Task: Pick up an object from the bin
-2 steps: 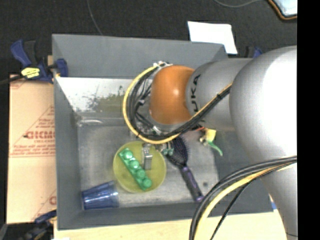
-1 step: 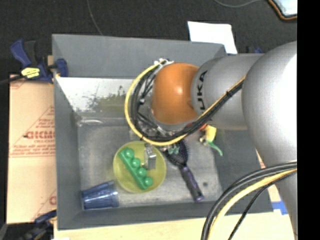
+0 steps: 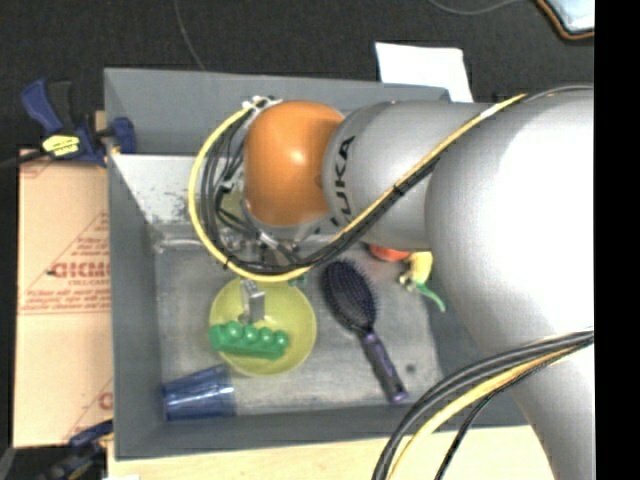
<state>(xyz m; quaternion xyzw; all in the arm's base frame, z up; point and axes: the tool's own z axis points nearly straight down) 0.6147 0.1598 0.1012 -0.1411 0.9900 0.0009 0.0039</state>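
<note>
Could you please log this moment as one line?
pincer | over yellow bowl | green knobbly toy inside bowl | hairbrush beside bowl

The bowl [image 3: 292, 353] sat on the floor of the bin [image 3: 135, 298], left of centre and toward the lower wall in the view. A knobbly row-shaped piece [image 3: 250, 340] lay inside the bowl, across its lower left part. The gripper [image 3: 254, 311] stood over the bowl, just above that piece. A cup [image 3: 198, 392] lay on its side in the lower left corner, just beside the bowl. A hairbrush [image 3: 352, 300] lay right of the bowl, handle running toward the lower right. A small toy [image 3: 418, 268] lay further right.
</note>
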